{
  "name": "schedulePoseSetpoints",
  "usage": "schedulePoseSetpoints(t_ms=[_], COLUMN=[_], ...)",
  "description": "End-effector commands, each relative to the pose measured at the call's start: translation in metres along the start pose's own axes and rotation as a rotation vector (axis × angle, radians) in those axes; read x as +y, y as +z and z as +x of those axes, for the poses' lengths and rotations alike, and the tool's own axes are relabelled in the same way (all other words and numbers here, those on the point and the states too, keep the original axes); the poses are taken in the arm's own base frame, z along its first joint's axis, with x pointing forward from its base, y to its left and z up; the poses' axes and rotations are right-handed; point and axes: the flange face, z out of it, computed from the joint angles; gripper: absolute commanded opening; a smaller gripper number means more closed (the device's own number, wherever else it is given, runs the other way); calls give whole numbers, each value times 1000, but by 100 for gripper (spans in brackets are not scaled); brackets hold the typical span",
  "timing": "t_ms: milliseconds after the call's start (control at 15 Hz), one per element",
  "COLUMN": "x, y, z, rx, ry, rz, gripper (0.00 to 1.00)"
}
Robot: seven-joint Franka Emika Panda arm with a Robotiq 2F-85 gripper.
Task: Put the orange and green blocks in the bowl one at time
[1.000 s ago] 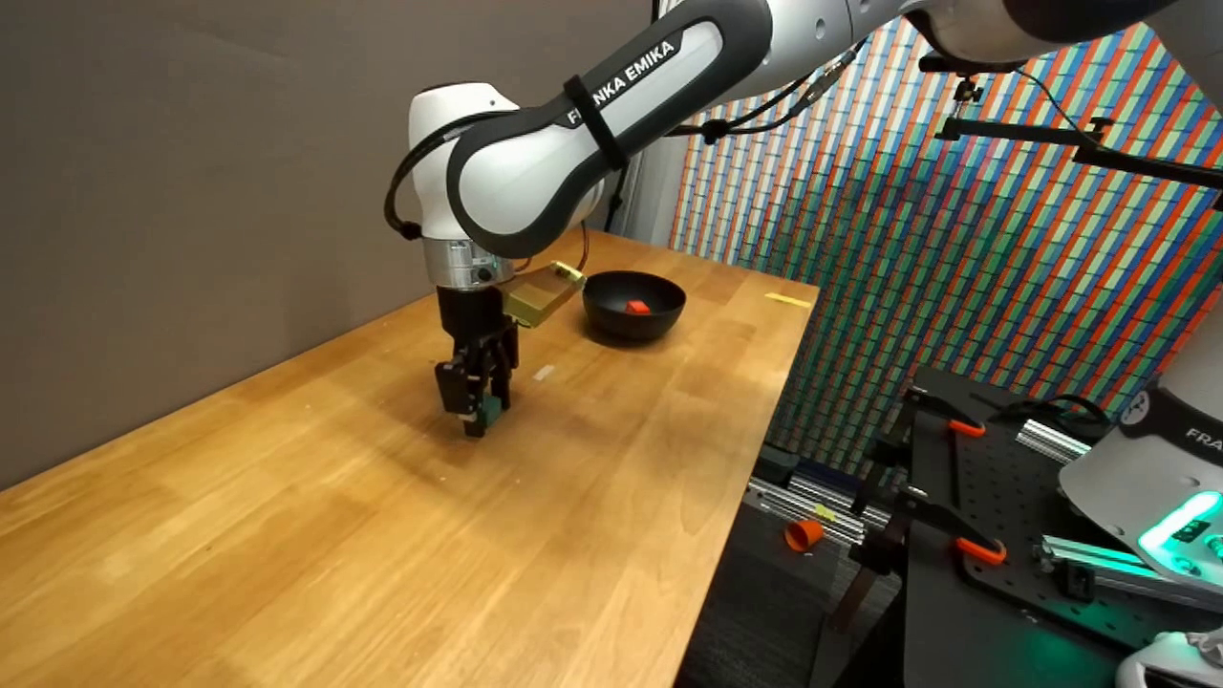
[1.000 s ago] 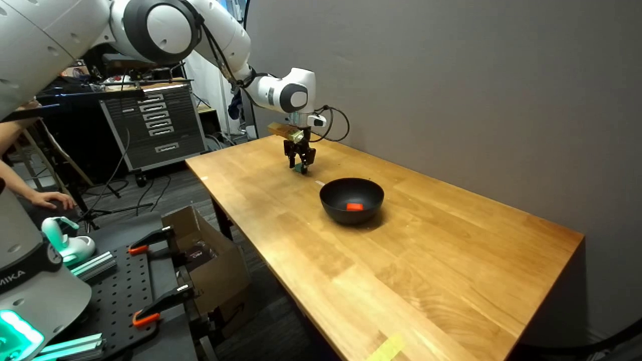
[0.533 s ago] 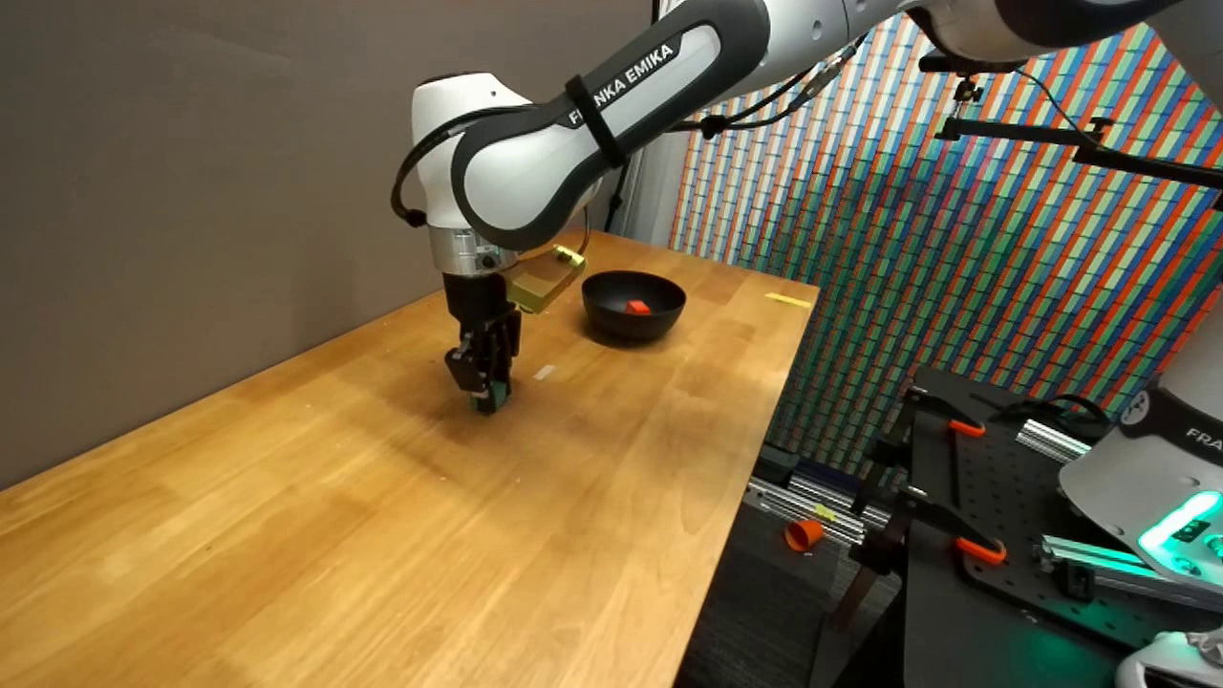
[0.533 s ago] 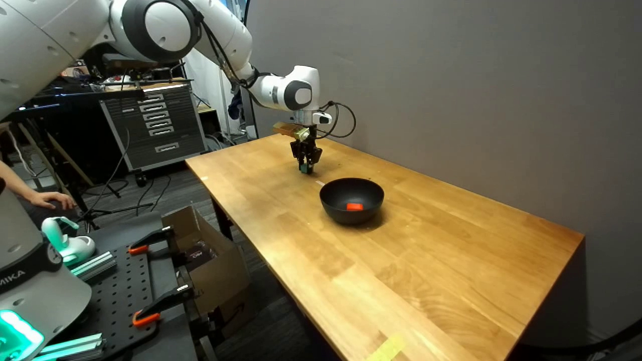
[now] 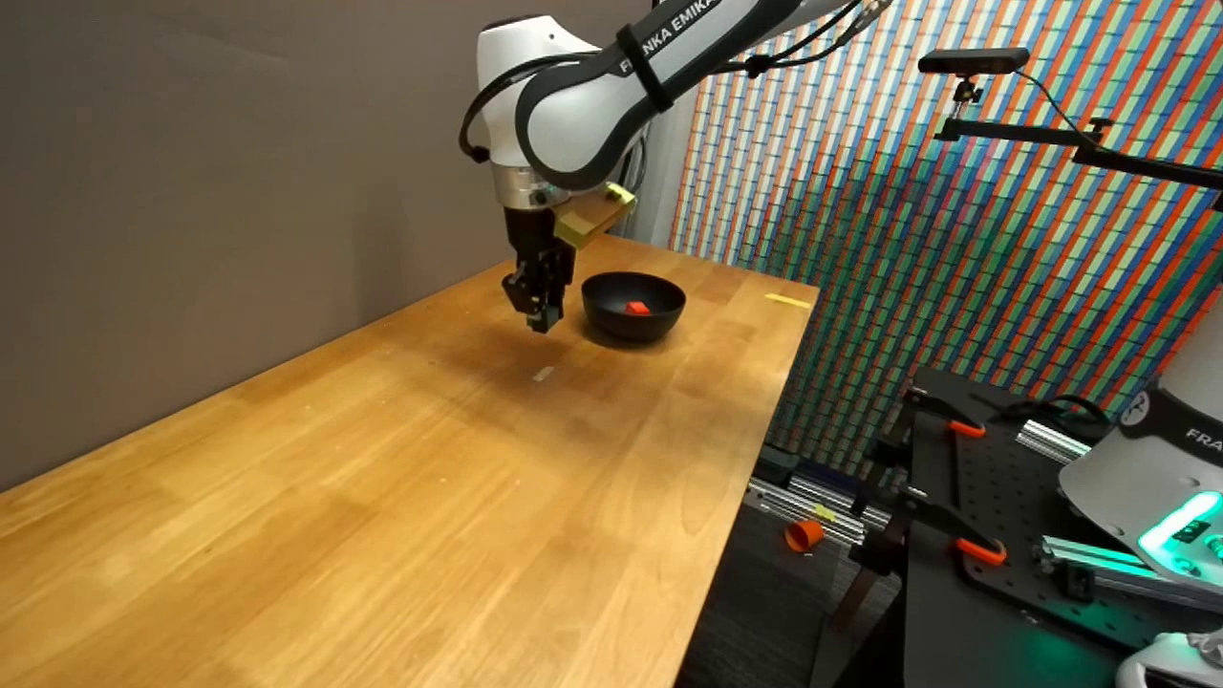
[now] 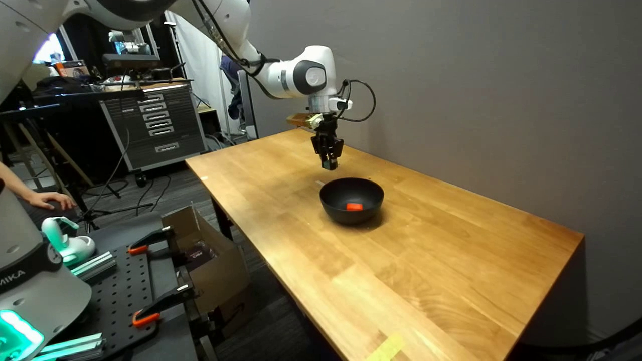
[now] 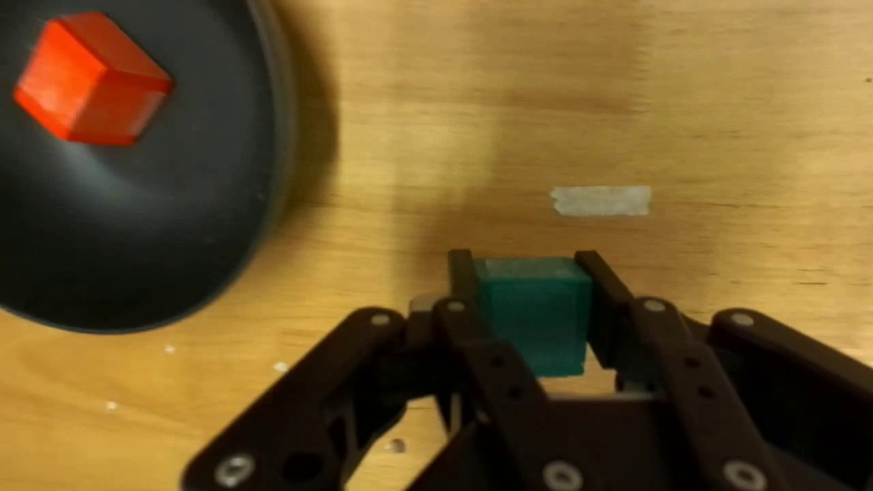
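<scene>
Wooden counter runs back through an exterior view, yellow tape at its near end, well in front of the black bowl. Inside the bowl lies the orange block. Beyond the bowl, above the counter and outside the rim, the jaws clamp the green block from both sides. Farthest behind the bowl stands a grey wall.

wrist view slightly blurred | bowl casts shadow | table sheen | base light glares
</scene>
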Motion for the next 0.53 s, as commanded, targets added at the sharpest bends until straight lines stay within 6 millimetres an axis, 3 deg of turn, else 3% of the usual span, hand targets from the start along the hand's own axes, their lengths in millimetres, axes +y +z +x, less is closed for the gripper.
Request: schedulePoseSetpoints(t_ms=[0, 400, 467], x=[48, 111, 116], y=[-16, -18, -19], z=[-36, -67, -72], rx=[17, 23, 20], ry=[106, 229, 243], rz=[-37, -51, -45], gripper=[14, 14, 64])
